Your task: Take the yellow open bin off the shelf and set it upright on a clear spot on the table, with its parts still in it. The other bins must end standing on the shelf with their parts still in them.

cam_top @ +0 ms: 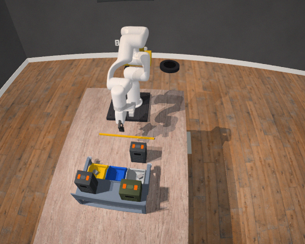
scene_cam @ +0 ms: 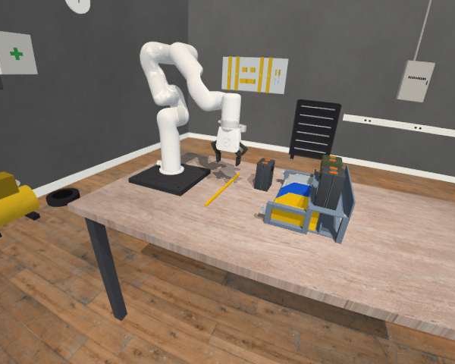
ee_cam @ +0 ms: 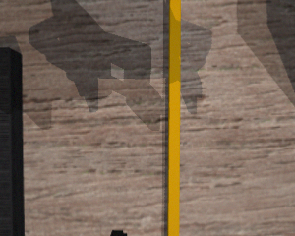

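The yellow open bin (cam_top: 98, 171) sits at the left end of the grey shelf's (cam_top: 113, 187) lower level, with a grey part in it; it also shows in the side view (scene_cam: 288, 203). A blue bin (cam_top: 116, 173) and a white bin (cam_top: 136, 174) stand beside it. My gripper (scene_cam: 228, 155) is open and empty, hanging above the table near the robot base, well away from the shelf; it also shows from above (cam_top: 120, 127). A yellow rod (ee_cam: 174, 118) lies on the table below it.
A dark case (cam_top: 85, 181) and an olive case (cam_top: 130, 189) stand on the shelf's top level. Another dark case (cam_top: 138, 152) stands on the table between the rod (cam_top: 126, 136) and the shelf. The black base plate (cam_top: 128, 107) lies behind the gripper.
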You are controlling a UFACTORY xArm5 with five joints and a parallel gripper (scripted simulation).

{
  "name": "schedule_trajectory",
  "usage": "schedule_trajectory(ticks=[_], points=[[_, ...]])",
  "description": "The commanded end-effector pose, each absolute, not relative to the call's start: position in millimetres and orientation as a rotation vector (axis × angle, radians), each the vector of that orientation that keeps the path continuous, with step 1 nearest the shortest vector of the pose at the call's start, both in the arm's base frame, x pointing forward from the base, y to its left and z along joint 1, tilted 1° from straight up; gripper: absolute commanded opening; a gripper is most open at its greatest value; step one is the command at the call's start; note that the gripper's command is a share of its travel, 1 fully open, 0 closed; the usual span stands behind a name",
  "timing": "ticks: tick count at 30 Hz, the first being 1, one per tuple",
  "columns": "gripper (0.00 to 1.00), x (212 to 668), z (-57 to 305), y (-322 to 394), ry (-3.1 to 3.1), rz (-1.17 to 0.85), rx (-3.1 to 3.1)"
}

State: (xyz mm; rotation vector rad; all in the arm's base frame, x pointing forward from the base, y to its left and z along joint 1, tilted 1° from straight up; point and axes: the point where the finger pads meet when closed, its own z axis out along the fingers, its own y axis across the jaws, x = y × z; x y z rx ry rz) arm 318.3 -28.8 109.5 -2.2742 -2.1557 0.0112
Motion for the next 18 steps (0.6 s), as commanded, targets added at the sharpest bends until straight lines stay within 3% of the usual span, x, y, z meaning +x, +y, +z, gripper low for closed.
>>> schedule_trajectory(ticks=[1, 18], points=[[1.00, 330.7, 110.4, -33.8, -2.157, 0.007, -2.276], [1.00, 372.9, 110.1, -52.8, -2.157, 0.007, -2.276]])
